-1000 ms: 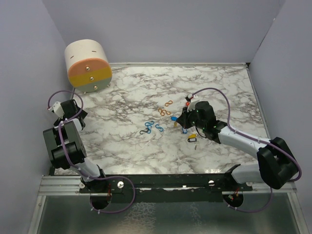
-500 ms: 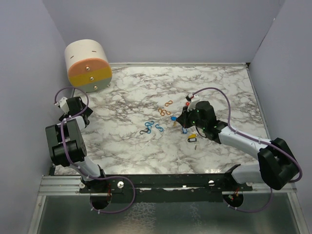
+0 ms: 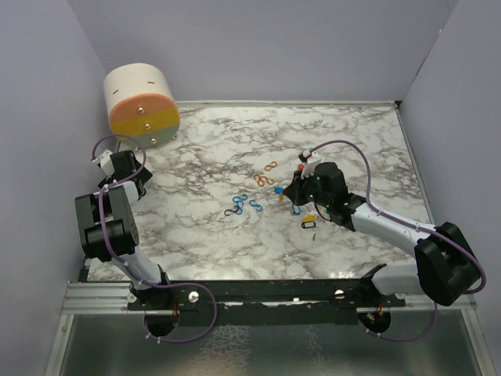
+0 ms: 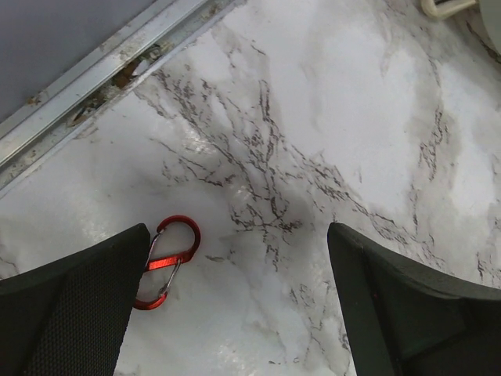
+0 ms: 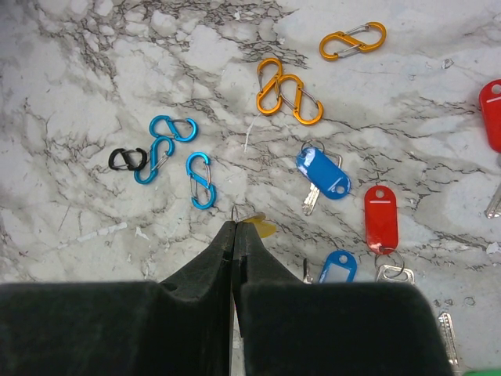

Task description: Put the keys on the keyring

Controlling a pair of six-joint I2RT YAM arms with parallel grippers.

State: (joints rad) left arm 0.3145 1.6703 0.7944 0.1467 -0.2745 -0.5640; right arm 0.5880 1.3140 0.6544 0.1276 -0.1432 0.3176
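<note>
While the left arm's fingers (image 3: 127, 174) stand spread wide over the left side of the marble tabletop (image 3: 203, 149), nothing sits between them. In the left wrist view a red clip (image 4: 166, 258) lies flat on the marble, its near end tucked behind one fingertip. A metal rail (image 4: 102, 70) runs along the tabletop's edge beyond it. A round cream and orange box (image 3: 141, 106) stands at the far left corner.

The right arm's fingers (image 5: 233, 243) are pressed together, pointing down at the middle right of the tabletop. A small metal ring (image 5: 235, 210) and a bit of yellow tag (image 5: 260, 228) show right at their tips. Whether either is pinched cannot be told.

The keys (image 5: 322, 174) lie loose on the marble just right of those fingers. One has a blue tag, one a red tag (image 5: 380, 217), and a smaller blue tag (image 5: 337, 268) is close to the finger's side. Another red tag (image 5: 493, 113) is at the view's right edge.

To the left lie three blue clips (image 5: 201, 180), with a black clip (image 5: 127, 159) touching one of them. Farther off are a pair of orange clips (image 5: 288, 92) touching each other and a single orange clip (image 5: 352, 41).
</note>
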